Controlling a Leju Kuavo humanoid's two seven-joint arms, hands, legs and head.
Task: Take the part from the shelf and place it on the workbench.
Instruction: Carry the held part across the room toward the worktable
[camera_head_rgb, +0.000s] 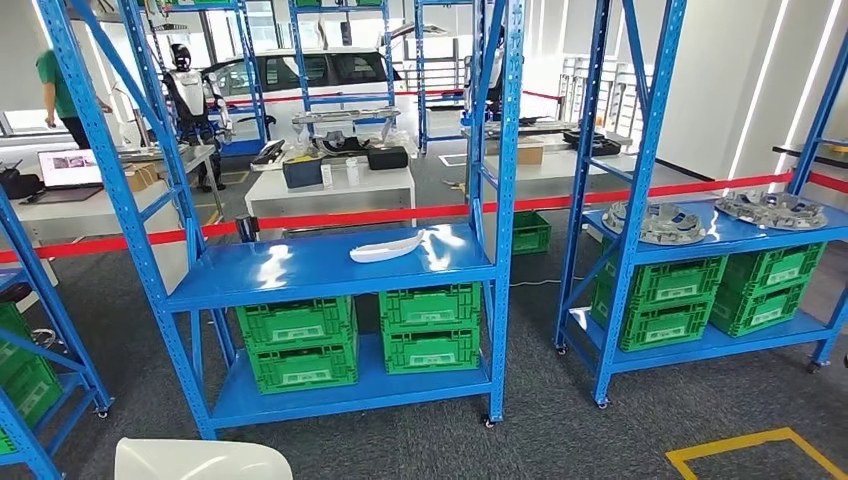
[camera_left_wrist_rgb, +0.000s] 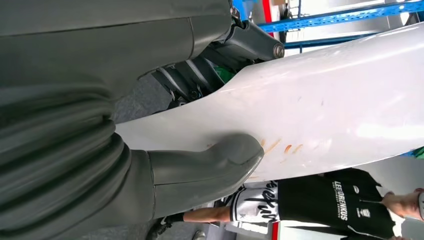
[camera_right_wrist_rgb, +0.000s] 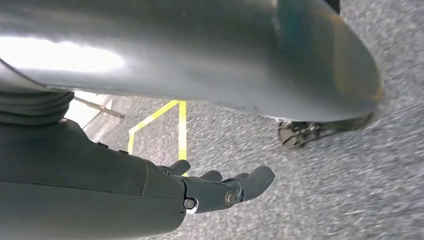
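A large white curved part is gripped by my left hand, the grey thumb pressed on one face and the dark fingers on the other. The same part's rounded end pokes into the bottom of the head view. A second white curved part lies on the middle level of the blue shelf straight ahead. My right hand hangs over the grey floor with its fingers stretched out and nothing in them.
Green crates fill the shelf's lower level. A second blue shelf on the right carries grey metal parts. Red barrier tape runs behind, with a white table beyond. Yellow floor marking lies front right. A person in black stands close.
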